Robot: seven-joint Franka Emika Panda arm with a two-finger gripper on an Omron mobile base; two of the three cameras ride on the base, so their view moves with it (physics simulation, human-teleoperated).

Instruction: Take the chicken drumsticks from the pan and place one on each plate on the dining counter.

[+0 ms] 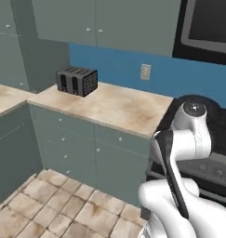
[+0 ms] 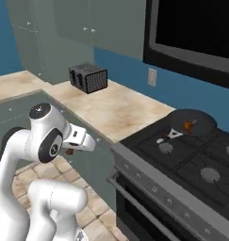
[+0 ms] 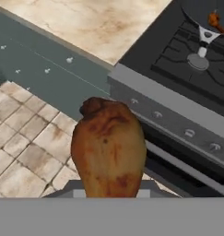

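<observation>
Here the gripper (image 2: 71,151) is clenched on one reddish-brown chicken drumstick (image 3: 109,150), carried low over the tiled floor beside the stove, presumably in transit toward a plate. The second small orange drumstick (image 2: 189,124) lies in the round black frying pan (image 2: 200,117) on the stove's back burner, awaiting its own trip

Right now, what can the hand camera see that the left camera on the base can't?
The hand view sees a big brown chicken drumstick up close at the bottom where the gripper's fingertips would be, so the robot seems to be holding it. Far off it sees the pan on the stove with a second drumstick inside.

The left base view instead sees a toaster, a wall outlet and the robot's white arm.

Both see the marble worktop, the grey-green cabinets, the tiled floor and the stove.
</observation>
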